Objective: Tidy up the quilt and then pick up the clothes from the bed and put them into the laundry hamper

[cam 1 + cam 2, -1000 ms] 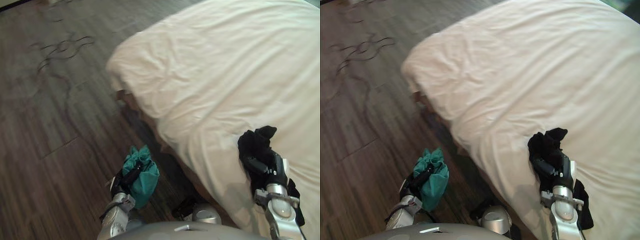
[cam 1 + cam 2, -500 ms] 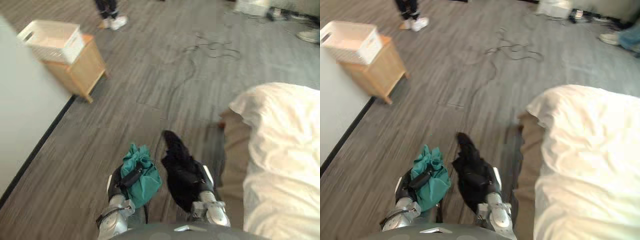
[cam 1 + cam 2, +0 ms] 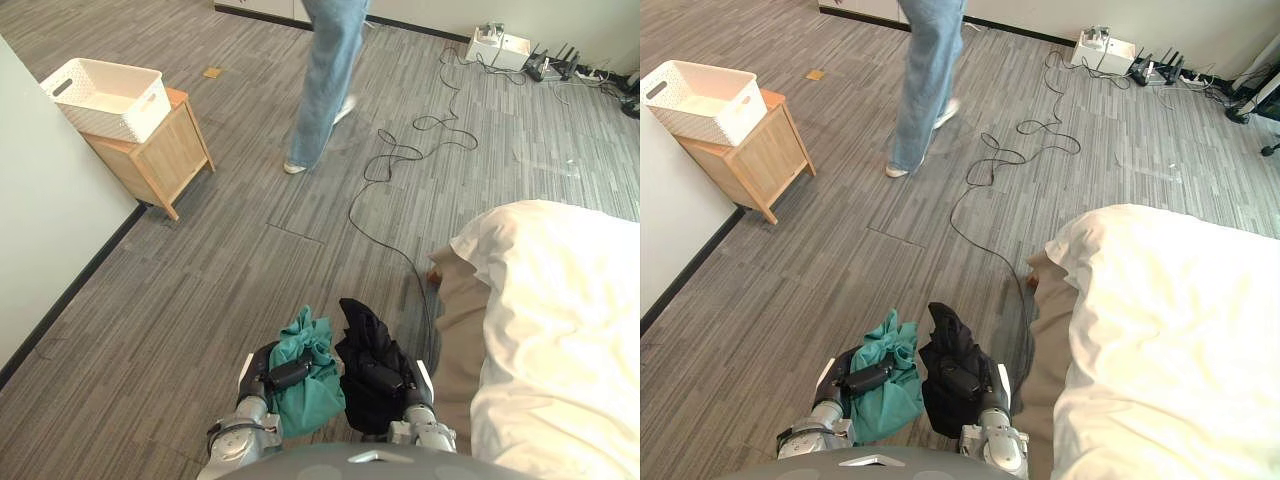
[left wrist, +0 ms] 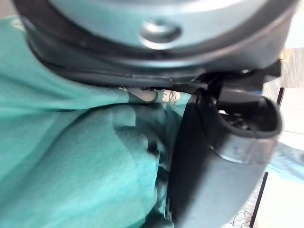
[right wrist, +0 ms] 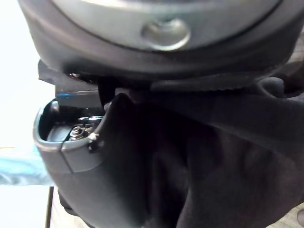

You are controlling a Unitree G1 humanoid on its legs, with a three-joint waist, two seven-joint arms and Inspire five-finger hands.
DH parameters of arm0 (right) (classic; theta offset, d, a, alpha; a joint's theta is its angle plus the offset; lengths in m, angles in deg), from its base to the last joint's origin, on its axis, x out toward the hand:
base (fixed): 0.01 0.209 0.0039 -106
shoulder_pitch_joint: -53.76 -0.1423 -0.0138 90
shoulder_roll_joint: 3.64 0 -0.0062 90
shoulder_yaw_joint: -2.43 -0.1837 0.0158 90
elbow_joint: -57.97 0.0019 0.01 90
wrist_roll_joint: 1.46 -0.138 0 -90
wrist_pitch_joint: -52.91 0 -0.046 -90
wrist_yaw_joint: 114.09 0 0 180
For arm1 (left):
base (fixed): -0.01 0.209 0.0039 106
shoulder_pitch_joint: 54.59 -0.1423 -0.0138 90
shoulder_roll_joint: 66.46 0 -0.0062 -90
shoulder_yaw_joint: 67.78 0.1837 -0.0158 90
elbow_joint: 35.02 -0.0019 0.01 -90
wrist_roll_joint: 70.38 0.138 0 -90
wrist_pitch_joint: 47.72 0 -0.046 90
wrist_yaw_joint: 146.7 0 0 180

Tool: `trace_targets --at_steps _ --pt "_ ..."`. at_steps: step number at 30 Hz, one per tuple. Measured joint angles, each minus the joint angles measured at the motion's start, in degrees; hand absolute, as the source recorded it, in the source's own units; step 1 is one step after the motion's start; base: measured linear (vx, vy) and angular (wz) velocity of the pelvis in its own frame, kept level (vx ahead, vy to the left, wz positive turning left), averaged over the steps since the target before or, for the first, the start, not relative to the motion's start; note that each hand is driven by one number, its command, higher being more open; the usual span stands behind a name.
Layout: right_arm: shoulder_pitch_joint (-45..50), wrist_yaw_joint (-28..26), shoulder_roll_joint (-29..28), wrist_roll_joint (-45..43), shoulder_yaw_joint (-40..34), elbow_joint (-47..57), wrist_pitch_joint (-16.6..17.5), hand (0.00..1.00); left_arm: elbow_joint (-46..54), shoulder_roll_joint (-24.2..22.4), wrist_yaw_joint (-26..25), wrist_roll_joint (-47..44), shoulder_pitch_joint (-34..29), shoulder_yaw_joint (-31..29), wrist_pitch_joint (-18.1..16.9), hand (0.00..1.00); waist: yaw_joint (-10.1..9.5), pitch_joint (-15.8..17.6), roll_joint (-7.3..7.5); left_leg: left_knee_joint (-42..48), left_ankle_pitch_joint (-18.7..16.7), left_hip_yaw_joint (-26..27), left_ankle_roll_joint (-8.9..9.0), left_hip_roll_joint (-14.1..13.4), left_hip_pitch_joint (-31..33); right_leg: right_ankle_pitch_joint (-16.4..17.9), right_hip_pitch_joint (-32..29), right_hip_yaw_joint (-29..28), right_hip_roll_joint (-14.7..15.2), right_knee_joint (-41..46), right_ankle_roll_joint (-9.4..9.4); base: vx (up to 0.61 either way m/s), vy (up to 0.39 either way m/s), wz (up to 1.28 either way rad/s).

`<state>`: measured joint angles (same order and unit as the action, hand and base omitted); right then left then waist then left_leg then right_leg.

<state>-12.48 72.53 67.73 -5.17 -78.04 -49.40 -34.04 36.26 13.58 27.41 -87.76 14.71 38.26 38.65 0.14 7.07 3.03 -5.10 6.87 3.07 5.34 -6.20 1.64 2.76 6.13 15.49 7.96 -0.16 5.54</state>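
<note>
With both arms low at the bottom centre of the frame, the left hand (image 3: 262, 373) is clamped round a bunched teal garment (image 3: 308, 385), thumb pressed across the cloth. The wrist view backs that up: teal fabric packed tight against the palm. Right beside it, the right hand (image 3: 384, 381) has its fingers curled into a black garment (image 3: 362, 330), a peak of dark cloth poking up past the grip. The two bundles touch, side by side, both off the bed (image 3: 455, 330) and hanging over the grey floor (image 3: 200, 280).

At the lower right, the cream quilt (image 3: 560, 330) lies fairly smooth, with no clothes on the part in view. I'd call the tidying and the pick-up done and the carry the step in hand.

Now the key line. The white laundry hamper (image 3: 100, 118) sits in the upper left of the frame on a small wooden tabletop (image 3: 178, 98) against the wall (image 3: 40, 240). That puts it well apart from both hands, up and to the left of them. Its long side runs roughly left to right across the frame, with the open top facing up. The left hand is on the nearer side, so I'd expect the teal one to go in first.

Watch the person (image 3: 322, 90) in jeans at the upper centre, to the right of the hamper, who could crowd the approach.
</note>
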Motion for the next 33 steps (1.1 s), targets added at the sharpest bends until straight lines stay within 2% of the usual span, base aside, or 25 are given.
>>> trace_targets --at_steps 4,10,13,15,16,17,19,20,21,22,24,25,26,27,28,29,30,31,32,33 --pt "-0.2 0.1 0.1 0.0 -0.1 -0.4 0.0 0.0 -0.2 0.0 0.0 0.0 0.7 0.0 0.0 0.0 0.1 0.0 -0.01 0.0 0.0 0.1 -0.01 0.0 0.0 0.0 -0.3 -0.1 0.0 0.0 -0.02 0.0 0.0 0.0" --pt "-4.6 1.9 0.7 0.1 -2.8 -8.4 0.0 0.0 -8.9 0.1 -3.9 0.0 8.6 3.0 0.0 0.0 0.21 0.5 -0.75 0.1 -0.4 0.6 0.06 -0.1 2.0 0.4 -2.8 -0.8 0.0 0.1 -0.57 0.0 -0.002 -0.05" --pt "-6.1 3.6 1.3 0.2 -4.2 -10.5 0.1 0.0 -8.9 0.1 -6.1 0.0 10.1 3.6 -0.2 0.0 0.02 0.7 -1.1 2.5 -3.0 3.4 0.16 -0.6 3.3 0.6 -5.0 -3.9 -0.1 0.7 -0.57 0.06 -0.004 -0.47" --pt "-7.8 4.6 3.3 0.3 -4.5 -10.9 0.1 0.0 -8.9 -0.2 -7.0 -0.1 11.5 3.6 -0.7 0.0 -0.13 3.2 -2.33 15.0 -9.5 4.0 0.36 -2.4 8.0 1.6 -5.4 -5.9 -0.8 2.0 -1.39 0.13 -0.025 -0.42" --pt "-8.3 5.2 4.7 0.2 -4.5 -11.0 0.1 0.0 -8.8 -0.6 -7.0 -0.4 11.9 3.3 -1.1 0.0 -0.09 4.4 -3.51 22.7 -12.5 3.5 0.59 -3.7 10.4 2.2 -4.2 -6.0 -1.6 2.1 -1.59 0.13 -0.041 -0.2" --pt "-8.6 5.3 5.2 0.2 -4.7 -11.1 0.1 0.0 -8.6 -0.7 -7.0 -0.5 12.2 3.1 -1.2 0.0 -0.04 4.9 -3.78 26.5 -12.8 2.8 0.55 -4.1 11.9 2.5 -3.5 -5.9 -1.8 2.1 -1.85 0.15 -0.064 -0.07" --pt "-9.1 5.8 5.9 0.2 -5.2 -11.0 0.1 0.0 -6.8 -1.0 -7.2 -1.1 12.4 1.4 -1.6 0.0 -0.88 7.5 -3.74 42.1 -13.6 -0.3 1.41 -5.5 17.9 3.7 0.7 -5.5 -2.4 0.8 -2.87 0.19 -0.051 0.03" --pt "-9.0 6.2 6.3 0.1 -5.9 -11.0 0.1 0.0 -6.3 -1.7 -7.3 -2.0 12.7 1.3 -1.6 0.0 -1.37 8.0 -4.01 45.0 -16.9 -0.7 1.25 -5.0 19.5 4.4 1.7 -5.0 -2.3 0.8 -3.3 0.24 0.0 0.1" --pt "-8.9 6.7 6.9 0.1 -6.8 -10.9 0.1 0.0 -5.4 -2.3 -7.4 -2.8 12.7 1.9 -1.7 0.0 -1.94 8.0 -4.05 44.9 -19.5 -0.4 0.29 -3.2 22.1 5.3 2.4 -4.4 -1.7 0.8 -2.99 0.21 0.019 0.09" --pt "-8.9 7.0 7.2 0.0 -7.1 -10.9 0.1 0.0 -5.1 -2.4 -7.4 -2.8 12.7 2.3 -1.9 0.0 -2.15 8.0 -3.97 44.1 -20.1 0.0 -0.39 -2.2 23.3 5.8 2.6 -4.1 -1.3 0.8 -2.7 0.3 0.037 0.09" --pt "-9.1 7.8 7.6 0.0 -7.6 -10.7 0.1 0.0 -4.5 -2.9 -7.2 -2.7 13.0 2.6 -2.2 0.0 -2.73 8.4 -3.33 38.4 -18.9 2.5 -2.28 1.1 26.2 7.4 3.6 -3.3 0.0 0.8 -1.43 0.3 0.065 0.1" --pt "-8.7 7.9 7.6 0.0 -7.6 -10.3 0.1 0.0 -4.3 -3.5 -7.2 -2.7 13.2 2.6 -2.2 0.0 -3.13 8.6 -2.97 31.9 -15.2 4.0 -3.16 3.3 26.9 9.0 4.9 -2.6 0.6 0.8 -0.32 0.41 0.11 0.09" --pt "-8.3 7.9 7.6 0.0 -7.5 -10.4 0.1 0.0 -4.1 -4.0 -7.2 -2.6 12.8 2.6 -2.5 0.0 -3.88 8.4 -3.4 27.6 -7.3 4.4 -6.71 4.4 26.4 11.0 6.5 -2.8 0.4 0.8 0.95 0.47 0.124 0.09" --pt "-9.1 7.8 6.6 0.0 -7.4 -11.2 0.0 0.0 -4.4 -3.9 -7.2 -2.5 13.4 2.7 -2.5 0.0 -4.12 9.2 -1.08 28.3 -8.4 5.3 -7.23 5.8 25.9 11.8 7.2 -2.8 1.8 0.9 1.37 0.53 0.11 0.14" --pt "-8.9 7.6 6.3 0.1 -6.6 -10.4 0.1 0.0 -4.2 -3.9 -7.5 -2.5 14.2 2.2 -2.5 0.0 -4.28 9.2 0.59 30.0 -10.5 5.4 -8.23 7.2 26.5 11.3 6.9 -2.9 3.1 1.5 1.43 0.56 0.093 0.3" --pt "-8.6 6.9 6.2 0.3 -5.9 -10.0 0.1 0.0 -4.1 -4.0 -7.5 -2.6 14.5 2.1 -2.5 0.0 -4.59 9.1 1.08 33.1 -13.5 5.3 -9.39 7.9 27.1 10.4 7.3 -3.5 3.9 3.1 2.45 0.55 0.091 0.27" --pt "-8.7 6.5 6.1 0.4 -5.6 -10.0 0.1 0.0 -4.1 -4.0 -7.5 -2.6 14.3 2.1 -2.4 0.0 -4.81 9.1 1.15 34.4 -15.0 5.4 -9.83 8.0 26.7 10.1 7.2 -4.2 4.2 5.0 2.87 0.67 0.163 0.13" --pt "-8.8 5.6 5.7 0.6 -5.4 -10.0 0.1 0.0 -3.8 -3.9 -7.5 -2.6 13.5 2.0 -2.4 0.0 -4.82 9.1 1.16 35.1 -18.3 5.6 -10.22 8.6 23.7 9.3 5.5 -5.8 5.3 14.2 4.33 0.56 0.171 0.01" --pt "-8.8 5.5 5.4 0.5 -5.4 -10.1 0.1 0.0 -3.8 -3.8 -7.6 -2.6 13.2 2.0 -2.3 0.0 -4.83 9.1 1.17 34.6 -19.3 5.5 -10.31 8.9 21.8 8.0 3.9 -6.7 5.9 19.7 6.21 0.68 0.212 0.02" --pt "-8.9 5.1 4.6 0.5 -5.4 -10.2 0.1 0.0 -3.8 -3.5 -7.6 -2.8 12.6 1.9 -2.3 0.0 -4.57 9.1 1.12 32.3 -20.9 4.8 -10.35 9.2 17.5 2.4 -1.0 -9.2 6.6 33.1 9.16 0.45 0.125 0.04"
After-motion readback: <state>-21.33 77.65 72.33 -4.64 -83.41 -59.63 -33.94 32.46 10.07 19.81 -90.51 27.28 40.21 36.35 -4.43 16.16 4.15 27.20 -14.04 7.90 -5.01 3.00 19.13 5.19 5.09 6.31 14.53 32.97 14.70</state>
